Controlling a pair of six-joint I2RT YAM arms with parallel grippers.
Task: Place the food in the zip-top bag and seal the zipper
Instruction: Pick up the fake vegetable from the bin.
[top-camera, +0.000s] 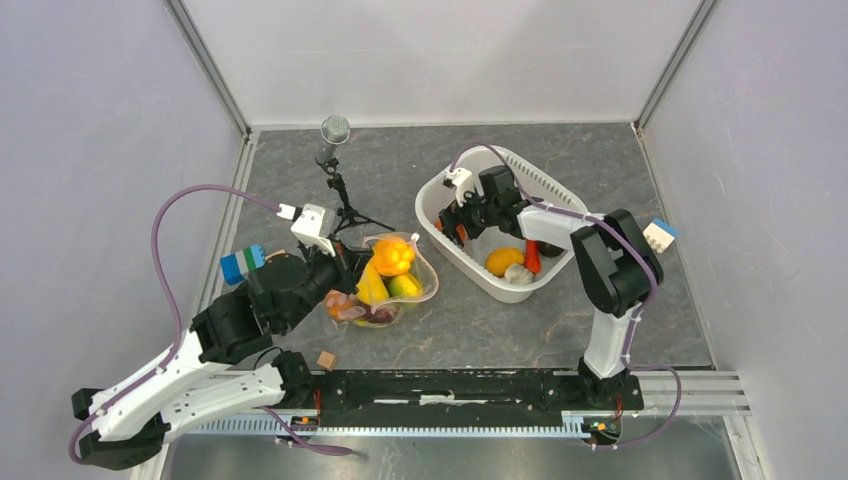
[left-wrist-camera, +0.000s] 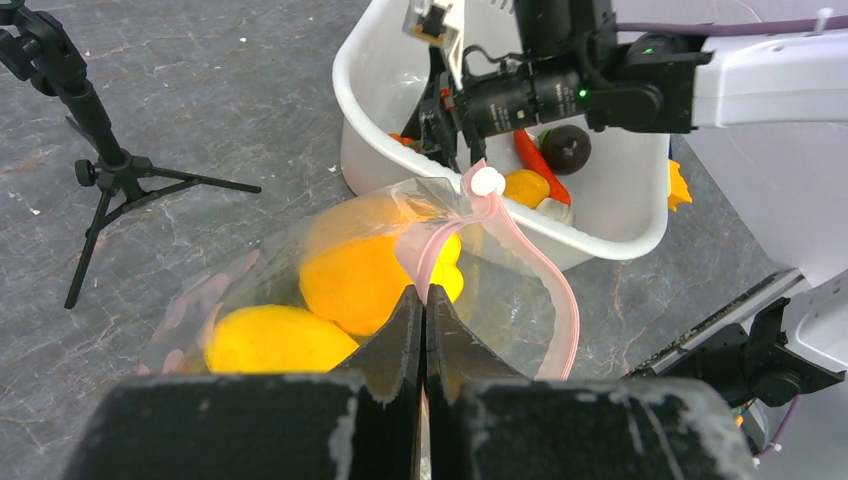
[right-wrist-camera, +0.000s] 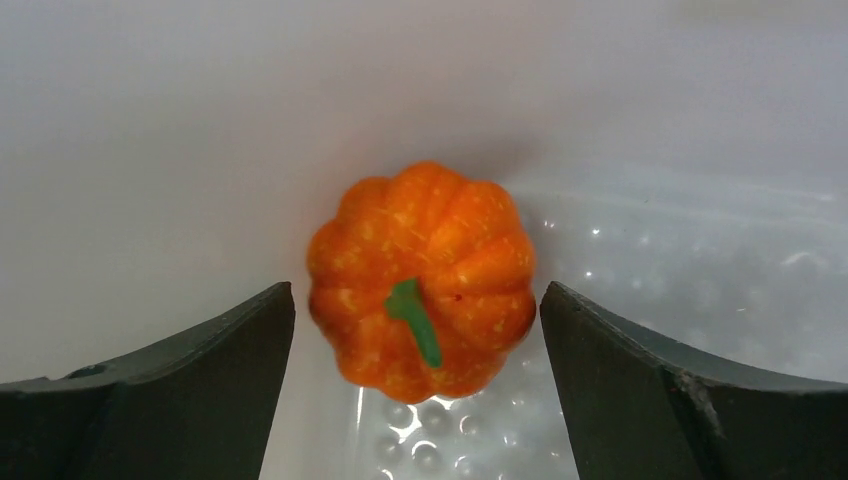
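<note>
Partway: your left gripper (left-wrist-camera: 424, 330) pinches the clear pink-dotted zip-top bag (left-wrist-camera: 510, 300) of yellow toy food (left-wrist-camera: 275, 340) beside the white plastic tub (left-wrist-camera: 610, 235). Your right gripper (right-wrist-camera: 415, 300), jaws spread, straddles the tub's orange toy pumpkin (right-wrist-camera: 420, 275); the pink zipper strip (left-wrist-camera: 540, 258) is not yet sealed.

The zip-top bag (left-wrist-camera: 515, 300) is thin, clear, glossy plastic film; the white tub (left-wrist-camera: 600, 225) is smooth, shiny plastic. The orange pumpkin (right-wrist-camera: 420, 280) looks speckled and faintly glossy, and the grey veined worktop (left-wrist-camera: 230, 90) is matt like stone.

The desk (top-camera: 480, 330) has a dark grey, marbled top. Plain pale walls (top-camera: 440, 60) close it at 9, 12 and 3 o'clock, with grey metal posts (top-camera: 210, 68) in the far corners. The light is even.
</note>
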